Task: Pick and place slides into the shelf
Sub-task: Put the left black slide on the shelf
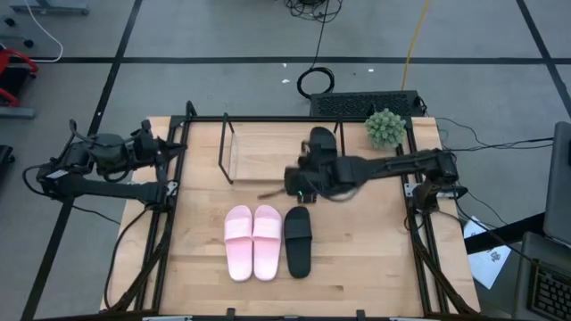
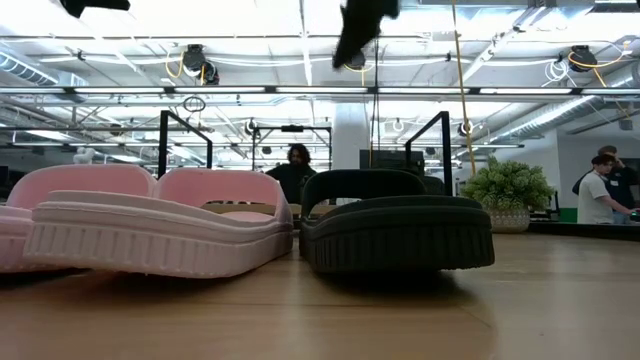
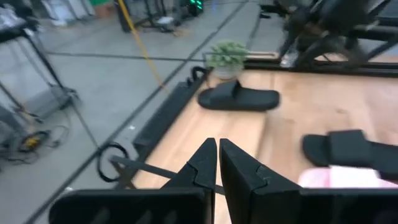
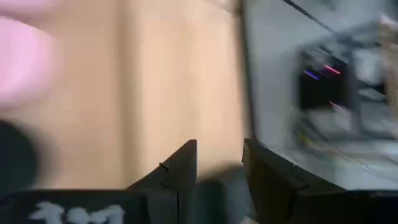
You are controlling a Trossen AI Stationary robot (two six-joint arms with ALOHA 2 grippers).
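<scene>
The right gripper (image 1: pixel 297 183) is hovering with fingers parted and empty just in front of the shelf (image 1: pixel 234 152), where one black slide (image 1: pixel 322 143) is lying. The pink pair (image 1: pixel 252 241) and other black slide (image 1: pixel 298 241) are waiting nearer. The left gripper (image 3: pixel 217 163) is resting closed beside the shelf. A descending arm could possibly nudge the placed slide. No writing is readable.

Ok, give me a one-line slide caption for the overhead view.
Right gripper hovers by the shelf holding one black slide; pink pair and second black slide wait on the table.
</scene>
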